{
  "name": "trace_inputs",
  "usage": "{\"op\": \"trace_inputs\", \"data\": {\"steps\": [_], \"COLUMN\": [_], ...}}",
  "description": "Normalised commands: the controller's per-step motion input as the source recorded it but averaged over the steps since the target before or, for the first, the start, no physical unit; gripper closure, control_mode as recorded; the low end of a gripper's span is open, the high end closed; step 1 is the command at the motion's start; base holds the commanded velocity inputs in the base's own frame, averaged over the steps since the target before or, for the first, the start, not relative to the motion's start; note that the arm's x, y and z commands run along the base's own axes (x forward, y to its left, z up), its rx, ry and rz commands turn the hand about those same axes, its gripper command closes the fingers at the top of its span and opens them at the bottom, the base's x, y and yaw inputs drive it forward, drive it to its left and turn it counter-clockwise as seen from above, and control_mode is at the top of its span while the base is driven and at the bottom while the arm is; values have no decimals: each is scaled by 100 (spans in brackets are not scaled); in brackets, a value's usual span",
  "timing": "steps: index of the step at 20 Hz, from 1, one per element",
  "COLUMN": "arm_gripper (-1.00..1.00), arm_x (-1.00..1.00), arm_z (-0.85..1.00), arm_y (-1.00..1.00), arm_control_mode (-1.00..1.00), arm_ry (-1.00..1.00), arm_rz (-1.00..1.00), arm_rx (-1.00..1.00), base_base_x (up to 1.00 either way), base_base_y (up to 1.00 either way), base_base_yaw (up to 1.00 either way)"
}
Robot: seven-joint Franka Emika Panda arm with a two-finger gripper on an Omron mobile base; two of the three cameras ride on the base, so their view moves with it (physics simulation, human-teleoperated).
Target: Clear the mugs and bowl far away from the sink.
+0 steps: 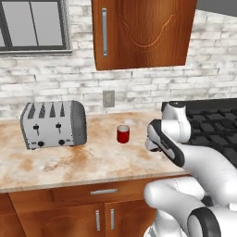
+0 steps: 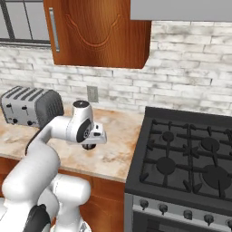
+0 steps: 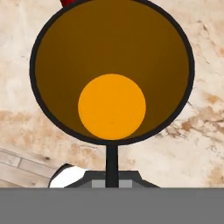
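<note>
Round black mug (image 3: 112, 70), glossy orange inside.

No readable text in any view.

The toaster (image 1: 54, 124), the stove (image 2: 186, 158) with its knobs, the wall outlet (image 1: 109, 98), the cabinet door (image 1: 141, 32) and the red mug (image 1: 123, 134) carry no letters, numbers, brand marks or signs that can be read.

Both base views look forward and down from behind, sharing the counter (image 1: 83, 162) and stove (image 2: 190, 154). Hand view peers straight down, very close, into the black mug (image 3: 111, 70).
</note>
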Motion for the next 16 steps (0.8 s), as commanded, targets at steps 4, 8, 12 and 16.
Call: {"op": "trace_inputs", "data": {"steps": [4, 8, 12, 16], "arm_gripper": [100, 100, 100, 100], "arm_x": [58, 53, 42, 20], "arm_z": [-42, -41, -40, -41], "arm_y": [0, 0, 0, 0], "arm_control_mode": [-100, -100, -100, -100], "arm_ry": [8, 7, 5, 1], "arm_rz": [0, 0, 0, 0], "arm_rx": [0, 0, 0, 0], "base_base_x": [0, 0, 0, 0], "base_base_y": [0, 0, 0, 0], "base_base_yaw": [0, 0, 0, 0]}}
